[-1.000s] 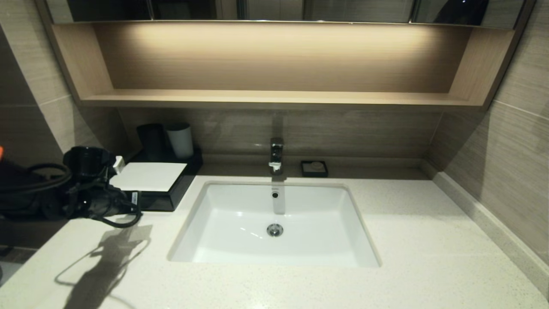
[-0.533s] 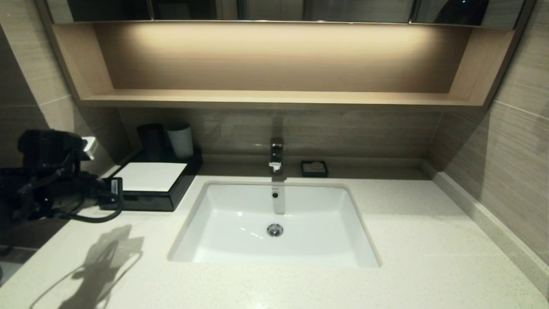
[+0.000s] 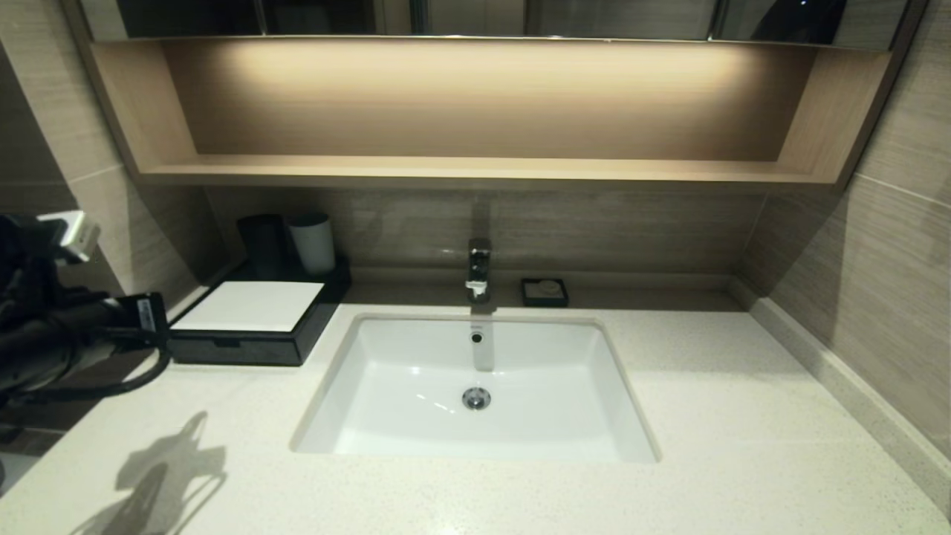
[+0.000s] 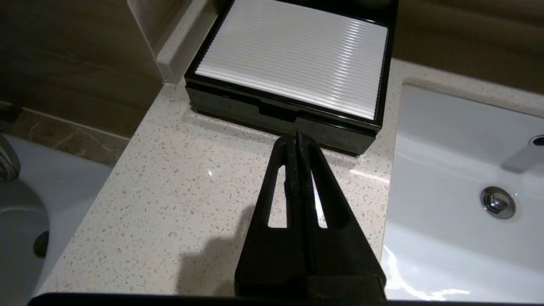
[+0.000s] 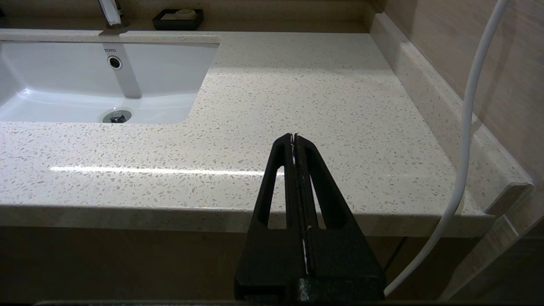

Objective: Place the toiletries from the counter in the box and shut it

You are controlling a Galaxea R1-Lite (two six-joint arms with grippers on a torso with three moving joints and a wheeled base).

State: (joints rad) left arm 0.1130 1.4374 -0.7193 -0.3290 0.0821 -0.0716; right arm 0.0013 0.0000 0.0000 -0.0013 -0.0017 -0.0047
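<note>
While the box [image 3: 249, 321] sits at the left of the head view on the counter [image 3: 706, 416] with its drawer pushed in, the left pincer [image 4: 296, 135] hangs before it, fingers pressed together, empty. The right pincer [image 5: 294, 137] is also closed, holding nothing.

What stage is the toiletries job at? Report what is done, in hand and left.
Done: no packets lie on the counter, and the box has its drawer pushed in. In hand: nothing; the left hand is shut and empty, a little short of the box front. The right hand is shut, parked at the counter's edge. Left: seemingly nothing.
</note>
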